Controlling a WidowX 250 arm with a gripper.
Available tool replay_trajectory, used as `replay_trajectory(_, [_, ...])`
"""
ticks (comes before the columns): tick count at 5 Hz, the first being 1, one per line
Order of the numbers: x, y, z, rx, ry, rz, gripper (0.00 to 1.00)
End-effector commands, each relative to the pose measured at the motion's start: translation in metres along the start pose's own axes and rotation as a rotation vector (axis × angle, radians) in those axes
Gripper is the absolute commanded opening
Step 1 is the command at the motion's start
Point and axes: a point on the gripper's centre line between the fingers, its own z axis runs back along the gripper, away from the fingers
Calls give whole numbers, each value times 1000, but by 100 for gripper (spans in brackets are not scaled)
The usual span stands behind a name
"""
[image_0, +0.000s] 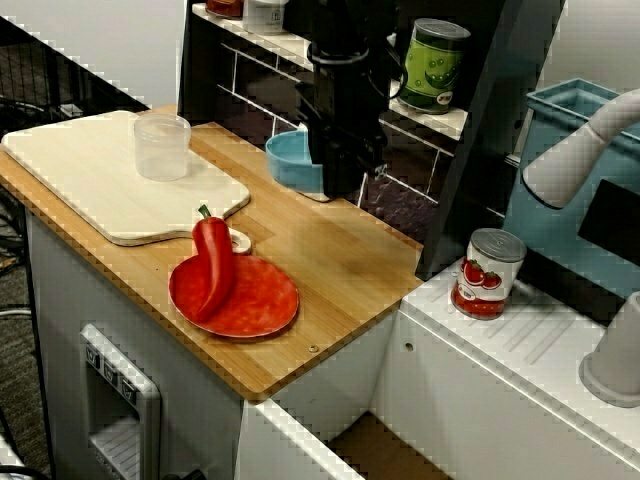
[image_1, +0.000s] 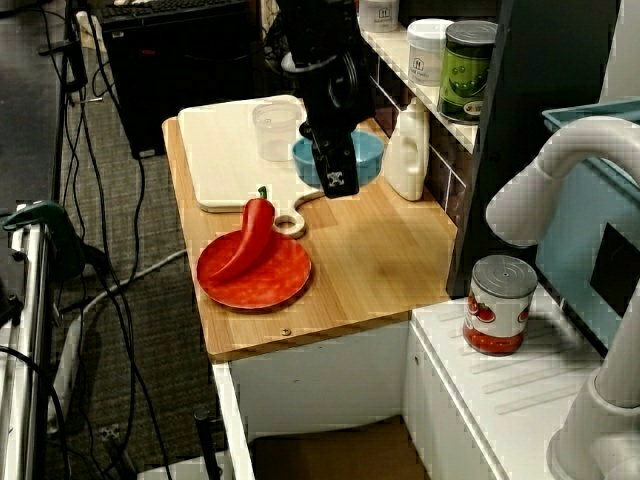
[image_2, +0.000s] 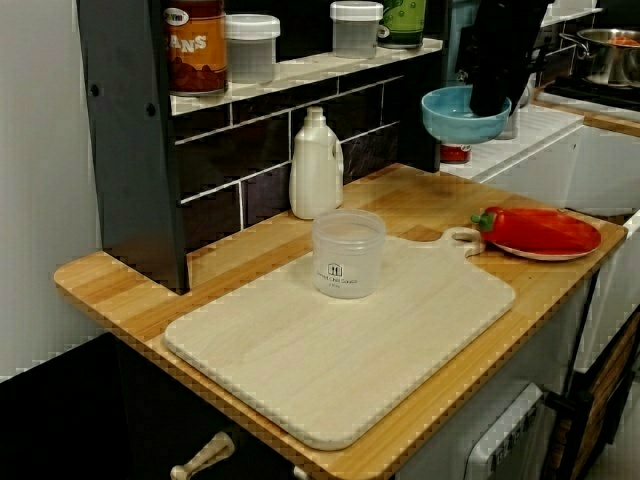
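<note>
My black gripper (image_0: 334, 186) is shut on the rim of a light blue bowl (image_0: 291, 160), holding it in the air over the back of the wooden counter (image_0: 330, 250). In the low view along the counter, the bowl (image_2: 463, 113) hangs well above the wood with the gripper (image_2: 490, 104) on its right rim. From the high side view, the bowl (image_1: 362, 158) sits behind the gripper (image_1: 338, 184), next to a white bottle (image_1: 405, 150). A red pepper (image_0: 212, 265) lies on a red plate (image_0: 265, 305) near the counter's front edge.
A pale cutting board (image_0: 90, 170) carries a clear plastic cup (image_0: 162, 147). The dark shelf unit (image_0: 250, 80) holds a green can (image_0: 432, 65) and jars. A tomato can (image_0: 487, 273) stands on the white drainer, beside a blue bin (image_0: 565, 115) and a white spout (image_0: 585, 145).
</note>
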Motion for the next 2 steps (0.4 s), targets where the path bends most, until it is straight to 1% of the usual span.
replay_trajectory(1, [6,7,36,-10,-79,13,0])
replay_trajectory(2, [5,11,41,3,-85,13,0])
